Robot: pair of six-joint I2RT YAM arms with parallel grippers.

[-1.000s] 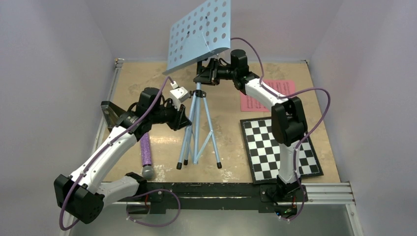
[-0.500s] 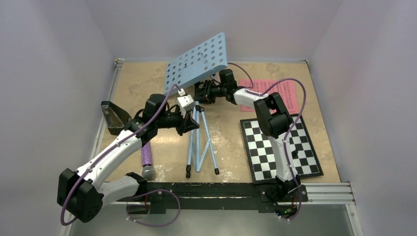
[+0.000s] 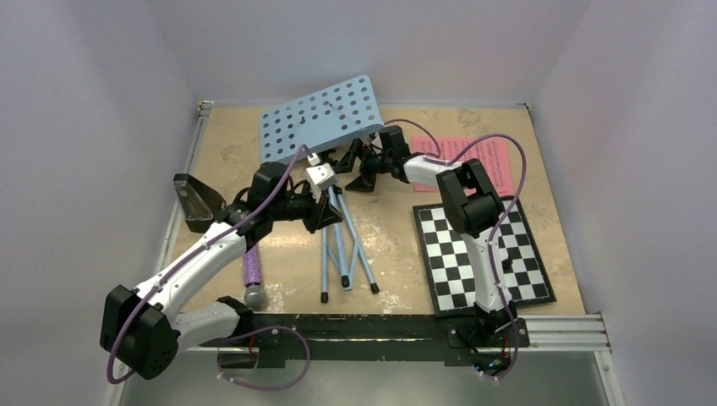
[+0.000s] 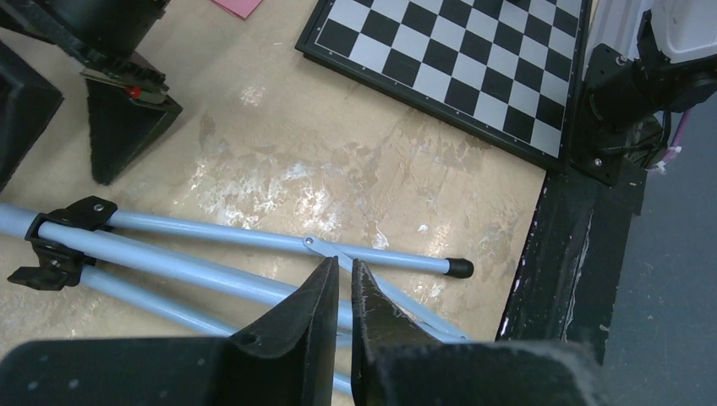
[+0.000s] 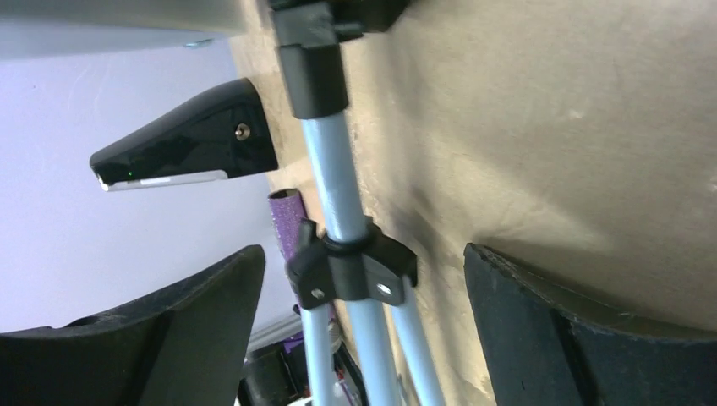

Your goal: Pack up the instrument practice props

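On the desk (image 3: 237,144), the stand (image 3: 321,127) lies folded; left fingers (image 4: 304,313) nearly together above its legs, right fingers (image 5: 194,338) apart around its pole.

On the tabletop (image 3: 397,254) there were one light-blue music stand (image 3: 321,127) with three tripod legs (image 3: 325,262), one black metronome (image 3: 196,203), one pink patch of sheet music (image 3: 499,156), one checkered board (image 3: 486,254) and one purple microphone (image 3: 251,269)
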